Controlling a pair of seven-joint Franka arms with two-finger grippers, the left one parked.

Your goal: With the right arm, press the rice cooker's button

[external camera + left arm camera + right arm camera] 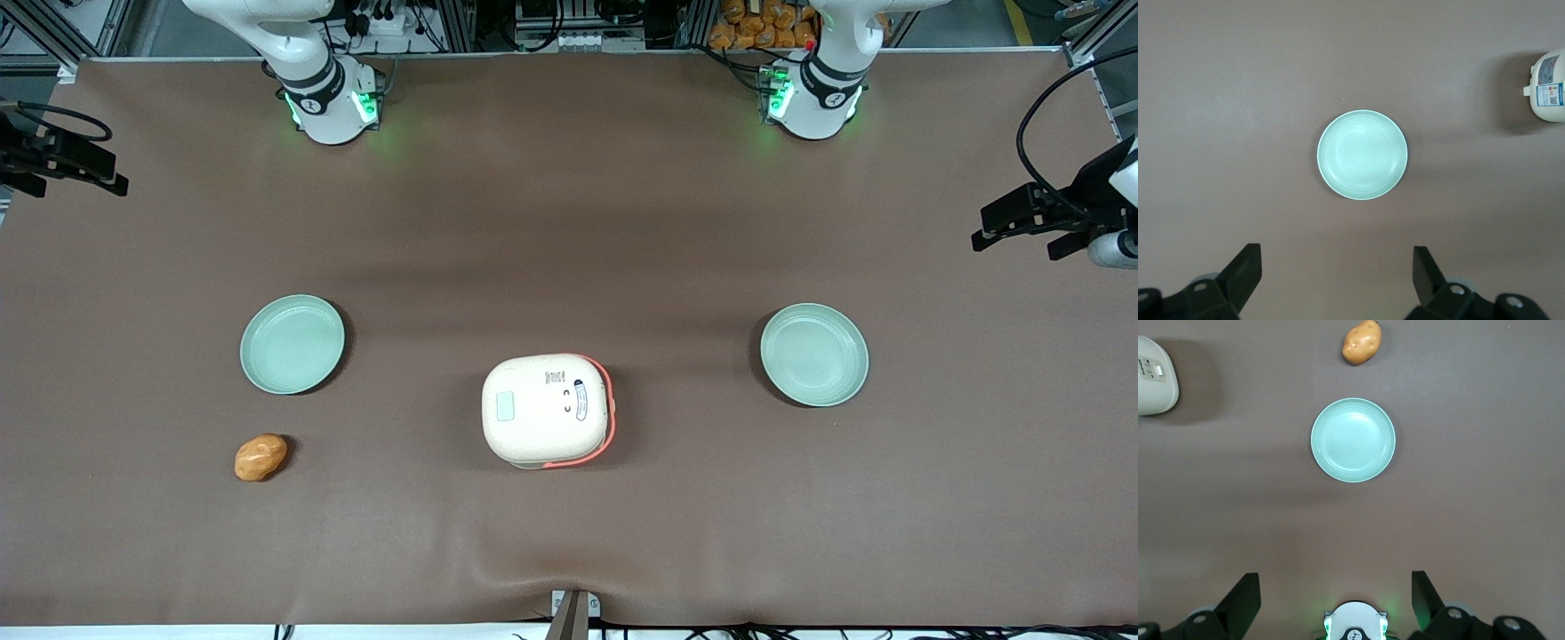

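Observation:
The rice cooker (547, 411) stands in the middle of the table, nearer the front camera than the plates, with its cream lid shut and coral trim along one side. The small pale mint button (505, 406) sits on the lid, at the edge toward the working arm's end. The cooker also shows in the right wrist view (1155, 377), with the button (1159, 370) out of frame. My right gripper (1335, 583) is open and empty. It hangs high above the table at the working arm's end (80, 164), far from the cooker.
A mint-green plate (292, 344) lies under the gripper's view (1353, 440), with a potato (260, 457) nearer the front camera beside it. A second plate (813, 354) lies toward the parked arm's end.

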